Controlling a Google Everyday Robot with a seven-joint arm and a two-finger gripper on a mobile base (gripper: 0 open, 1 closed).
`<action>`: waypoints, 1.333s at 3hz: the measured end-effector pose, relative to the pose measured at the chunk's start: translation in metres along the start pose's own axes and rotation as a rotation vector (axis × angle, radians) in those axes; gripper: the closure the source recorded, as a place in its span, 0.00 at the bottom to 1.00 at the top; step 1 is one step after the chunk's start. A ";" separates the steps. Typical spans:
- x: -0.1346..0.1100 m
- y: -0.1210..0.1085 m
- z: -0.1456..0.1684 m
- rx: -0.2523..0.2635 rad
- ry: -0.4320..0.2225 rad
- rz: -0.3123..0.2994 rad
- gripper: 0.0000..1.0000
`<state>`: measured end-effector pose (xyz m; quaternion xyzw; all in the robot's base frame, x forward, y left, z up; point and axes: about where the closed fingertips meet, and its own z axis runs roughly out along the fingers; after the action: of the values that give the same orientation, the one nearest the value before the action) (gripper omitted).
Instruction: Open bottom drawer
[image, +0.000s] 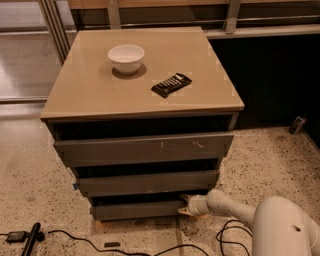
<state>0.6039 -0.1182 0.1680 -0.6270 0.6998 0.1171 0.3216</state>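
A tan-topped drawer cabinet (100, 100) rises above and to the left of the gripper (183, 205), which sits low near the speckled floor (280, 165) at the cabinet's front right corner. The robot's white arm (235, 210) reaches in from the lower right, its rounded white body (285, 230) in front of and to the right of the gripper.

Three dark-grey fronts are stacked on the cabinet's face. The widest front (125, 149), marked with pale scratches, is well above the gripper. The middle front (145, 182) lies just above it. The bottom drawer (135, 210), the narrowest of the three, runs leftward from the gripper at the same height, and the gripper is right at that front's right end, touching or nearly so. Whether the gripper is released or clenched cannot be told from this angle.

On the cabinet top, far above the gripper, a white bowl (126, 57) stands up and to the left. A dark packet (171, 84) lies nearly straight above, near the bowl but apart from it. Black cables (75, 239) trail across the floor below and to the left of the gripper. A black handled object (31, 239) lies at their far left end.
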 end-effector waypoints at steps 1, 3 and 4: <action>-0.003 -0.001 -0.004 0.000 0.000 0.000 0.82; -0.008 -0.008 -0.015 0.028 -0.005 -0.033 1.00; 0.004 0.032 -0.024 0.033 -0.009 -0.004 1.00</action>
<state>0.5664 -0.1290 0.1766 -0.6224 0.6990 0.1078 0.3354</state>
